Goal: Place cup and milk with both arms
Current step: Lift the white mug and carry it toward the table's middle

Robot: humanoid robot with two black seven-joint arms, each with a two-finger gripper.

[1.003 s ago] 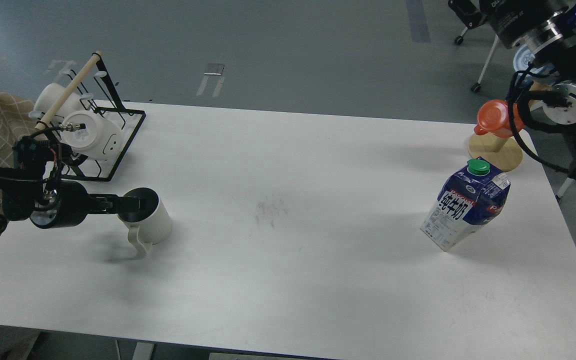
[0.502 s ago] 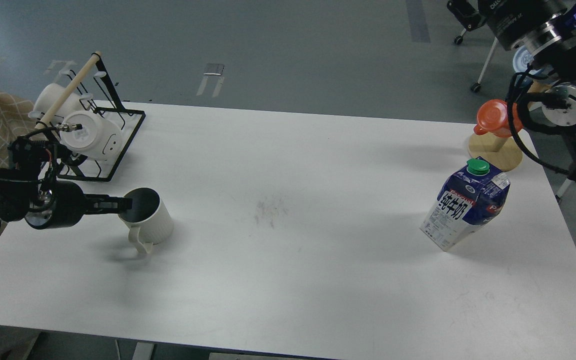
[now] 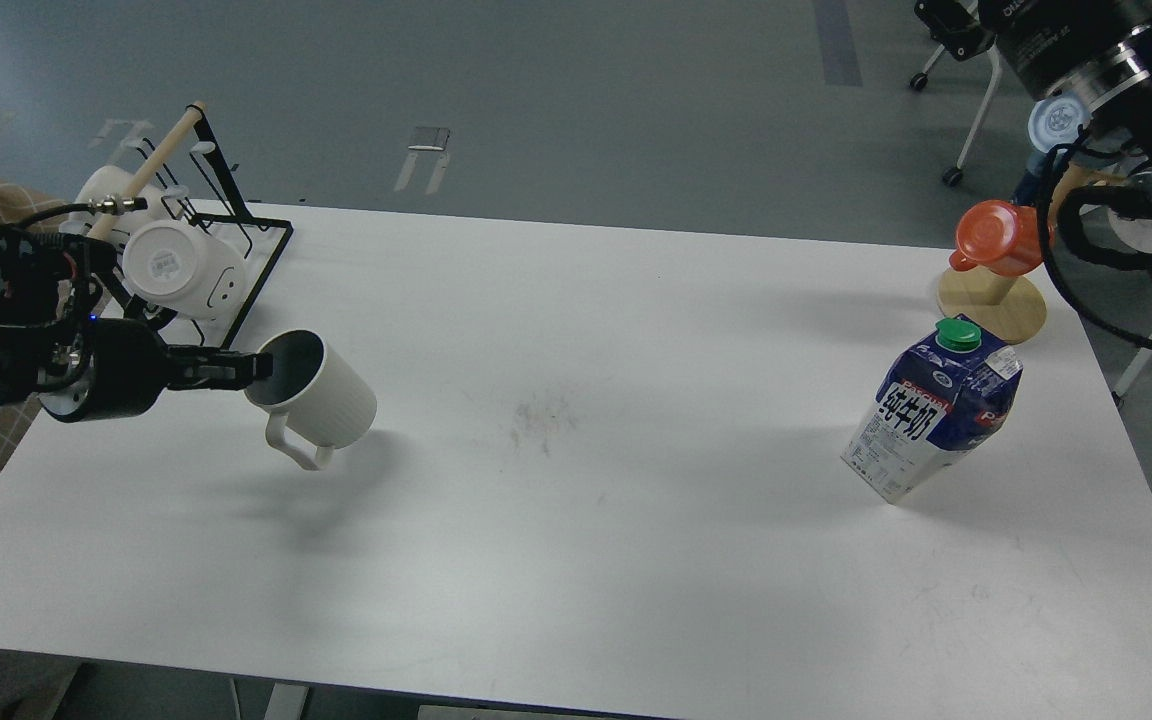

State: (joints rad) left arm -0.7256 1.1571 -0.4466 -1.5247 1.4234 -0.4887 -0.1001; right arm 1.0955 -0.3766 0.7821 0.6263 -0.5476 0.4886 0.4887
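The cup (image 3: 328, 398), white and ribbed with a dark inside and a cream handle, hangs tilted above the table's left side, its mouth facing left. My left gripper (image 3: 254, 368) is shut on the cup's rim and holds it off the table. The milk (image 3: 934, 408), a dark-blue and white carton with a green cap, stands at the right side of the white table (image 3: 576, 560), untouched. My right arm (image 3: 1141, 200) shows as thick joints at the top right corner. Its gripper is out of view.
A black wire rack (image 3: 236, 290) with smooth white mugs (image 3: 181, 268) and a wooden rod stands at the back left, just behind my left arm. An orange cup (image 3: 998, 238) sits on a round wooden stand (image 3: 994, 300) behind the milk.
My left gripper has lifted the cup off the table and carried it slightly up and right. The cup now tilts with its mouth to the left. The milk has not moved.
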